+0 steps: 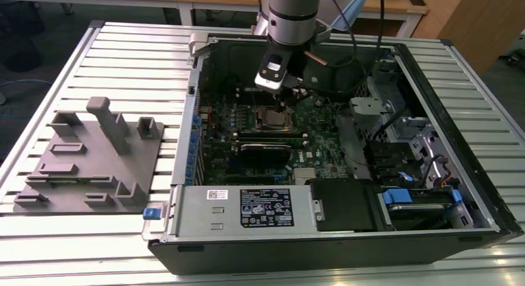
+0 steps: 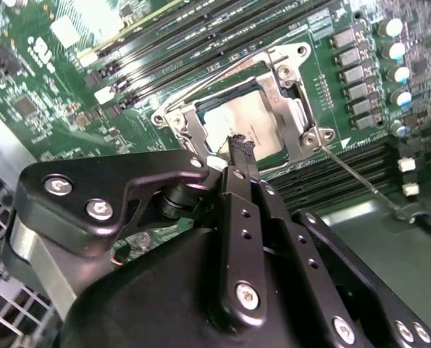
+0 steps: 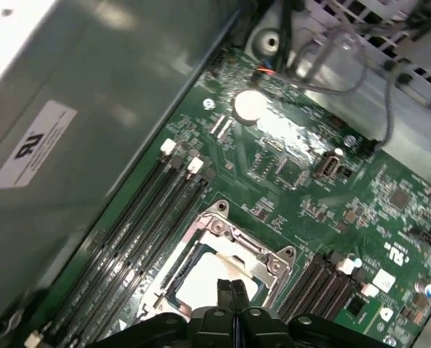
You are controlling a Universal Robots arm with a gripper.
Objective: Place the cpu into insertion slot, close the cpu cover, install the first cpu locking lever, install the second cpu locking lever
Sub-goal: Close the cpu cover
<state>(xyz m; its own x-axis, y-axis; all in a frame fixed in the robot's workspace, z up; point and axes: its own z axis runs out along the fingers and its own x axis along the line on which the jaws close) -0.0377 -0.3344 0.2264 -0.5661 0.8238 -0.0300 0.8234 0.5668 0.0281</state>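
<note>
While the grey fixture tray (image 1: 86, 157) sits idle near the counter's (image 1: 131, 46) edge on the exterior view's left, I'm down inside the open computer case (image 1: 328, 237) further right. My hand (image 2: 239, 143) is pressed together and empty, tips right at the cpu (image 2: 262, 119). The chip's seated in the insertion slot (image 3: 173, 270), so step one looks done! The cpu cover (image 2: 291, 90) seems to lie down around it, though I can't swear. One thin locking lever (image 2: 360, 177) juts free beside the socket, so I'd say the levers are left.
</note>
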